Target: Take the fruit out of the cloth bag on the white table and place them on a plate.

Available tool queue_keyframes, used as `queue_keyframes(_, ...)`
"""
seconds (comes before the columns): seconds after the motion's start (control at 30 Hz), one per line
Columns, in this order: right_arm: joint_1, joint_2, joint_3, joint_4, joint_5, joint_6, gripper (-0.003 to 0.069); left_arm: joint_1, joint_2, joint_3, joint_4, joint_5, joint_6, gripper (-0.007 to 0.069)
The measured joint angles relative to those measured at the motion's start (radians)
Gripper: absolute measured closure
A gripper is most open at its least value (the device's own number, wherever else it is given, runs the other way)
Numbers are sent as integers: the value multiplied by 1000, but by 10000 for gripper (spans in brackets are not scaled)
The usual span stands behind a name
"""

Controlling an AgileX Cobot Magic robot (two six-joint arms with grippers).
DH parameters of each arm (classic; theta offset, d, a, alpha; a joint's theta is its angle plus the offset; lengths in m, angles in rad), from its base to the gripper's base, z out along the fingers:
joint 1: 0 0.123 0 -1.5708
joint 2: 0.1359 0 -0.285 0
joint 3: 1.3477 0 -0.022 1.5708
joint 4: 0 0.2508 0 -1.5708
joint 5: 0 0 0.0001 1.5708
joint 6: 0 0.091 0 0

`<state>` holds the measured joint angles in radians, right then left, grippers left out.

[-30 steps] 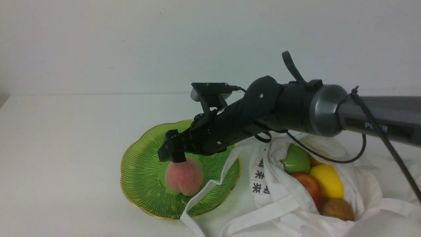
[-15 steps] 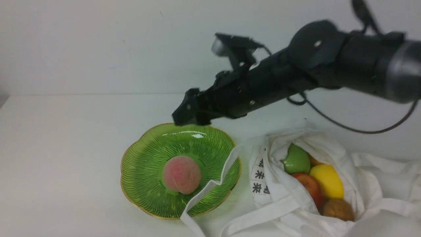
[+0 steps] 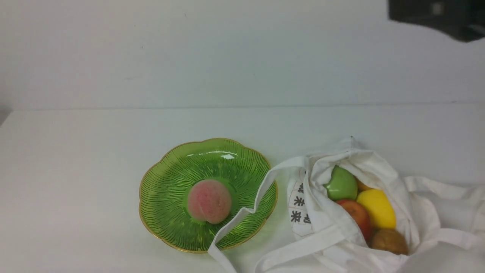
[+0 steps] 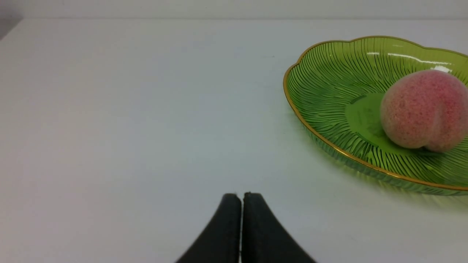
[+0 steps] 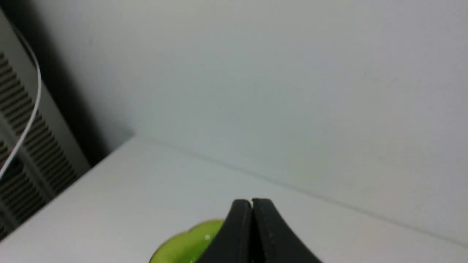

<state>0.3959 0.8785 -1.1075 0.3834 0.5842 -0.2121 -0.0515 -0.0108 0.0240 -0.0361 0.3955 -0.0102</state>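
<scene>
At the worktop's (image 3: pixel 75 170) near right corner the cloth bag (image 3: pixel 326 223) gapes, with five fruit inside, the green apple (image 3: pixel 342 184) uppermost. The peach (image 3: pixel 209 201) sits on the plate (image 3: pixel 166 197). The left end effector (image 4: pixel 241 199) is closed and empty. The right end effector (image 5: pixel 251 204), also closed and empty, is raised high on the bag's side, so it is likely the nearer.

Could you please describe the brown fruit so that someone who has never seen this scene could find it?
On the white table, right of the green plate, lies an open white cloth bag with fruit showing in its mouth. The brown fruit sits at the near end of that cluster, in front of the yellow lemon and beside the red apple; it alone is dull brown and rough-skinned.
</scene>
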Motion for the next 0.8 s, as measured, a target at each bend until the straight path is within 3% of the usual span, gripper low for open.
queue_keyframes(0.33, 0, -340, 469, 1, -494, -4, 671, 0, 0, 0, 0, 0, 0, 632)
queue_keyframes(0.5, 0, -427, 561, -9, -572, -16, 671, 0, 0, 0, 0, 0, 0, 632)
queue_keyframes(0.8, -1, -465, 727, -132, -584, -176, 671, 0, 0, 0, 0, 0, -1, 632)
